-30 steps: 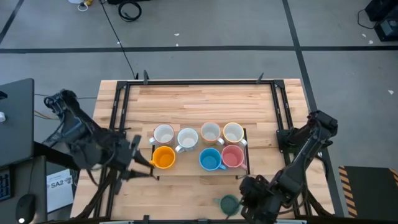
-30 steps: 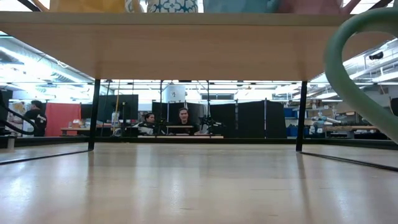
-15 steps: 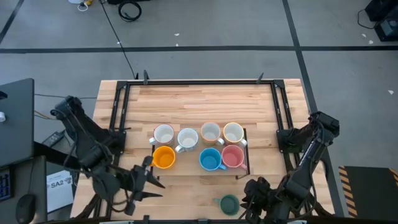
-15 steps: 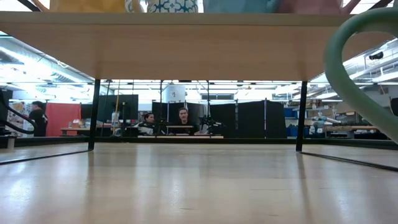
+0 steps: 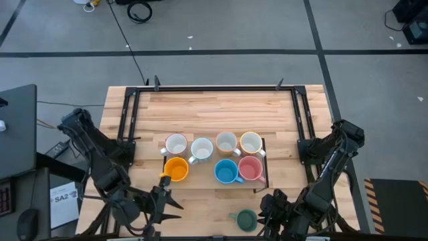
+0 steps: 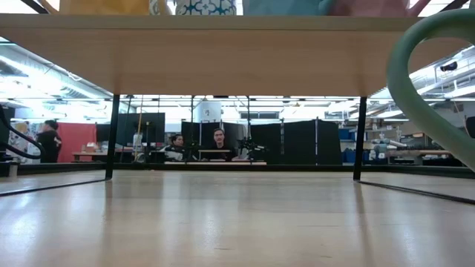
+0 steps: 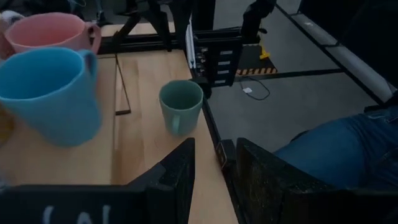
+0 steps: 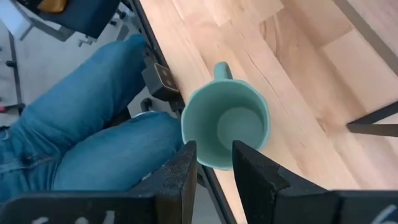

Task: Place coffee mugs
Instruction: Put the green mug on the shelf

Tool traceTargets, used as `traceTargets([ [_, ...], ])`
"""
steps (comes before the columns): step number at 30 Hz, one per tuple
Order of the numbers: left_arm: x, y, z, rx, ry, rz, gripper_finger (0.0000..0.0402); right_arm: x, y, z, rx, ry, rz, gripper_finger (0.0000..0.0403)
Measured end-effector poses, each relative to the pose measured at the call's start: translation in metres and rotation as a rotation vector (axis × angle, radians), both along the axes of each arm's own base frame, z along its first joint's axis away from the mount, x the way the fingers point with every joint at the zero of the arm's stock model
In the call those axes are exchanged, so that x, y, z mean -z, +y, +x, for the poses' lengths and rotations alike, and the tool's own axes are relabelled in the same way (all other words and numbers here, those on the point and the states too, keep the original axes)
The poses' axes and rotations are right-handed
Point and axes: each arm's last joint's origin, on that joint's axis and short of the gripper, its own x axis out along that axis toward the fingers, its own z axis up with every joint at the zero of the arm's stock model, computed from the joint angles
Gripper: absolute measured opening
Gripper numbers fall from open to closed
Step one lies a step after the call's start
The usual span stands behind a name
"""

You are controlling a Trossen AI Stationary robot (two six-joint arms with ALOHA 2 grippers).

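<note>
While green mug [image 5: 245,219] stands upright alone at table's [image 5: 214,107] near edge, seven other mugs [image 5: 214,155] sit on raised rack. Right gripper [image 8: 210,163] just beside green mug, fingers parted, empty. Left gripper [image 5: 164,203] near orange mug [image 5: 176,169], parted, empty.

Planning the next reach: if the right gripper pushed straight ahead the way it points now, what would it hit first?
Most likely the green mug: it stands upright right beyond the right gripper, roughly in line with the gap between its fingers. How far off is unclear.
</note>
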Motion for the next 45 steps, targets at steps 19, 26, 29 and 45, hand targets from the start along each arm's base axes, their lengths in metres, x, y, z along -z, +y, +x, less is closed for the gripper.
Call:
traceTargets([
  [19,0.064,-0.093,0.039,0.063,-0.159,-0.202,0.0123,-0.004,0.016,-0.01,-0.053,-0.041,0.077,0.0108],
  [26,0.108,-0.111,0.054,-0.015,-0.165,-0.135,0.0123,-0.01,0.033,-0.021,-0.112,-0.115,0.141,0.0108],
  [29,0.122,-0.113,0.064,-0.019,-0.177,-0.119,0.0123,-0.013,0.04,-0.026,-0.157,-0.146,0.156,0.0108],
  [45,0.158,-0.088,0.112,-0.087,-0.146,-0.073,0.0123,-0.015,0.049,-0.036,-0.152,-0.201,0.169,0.0108],
])
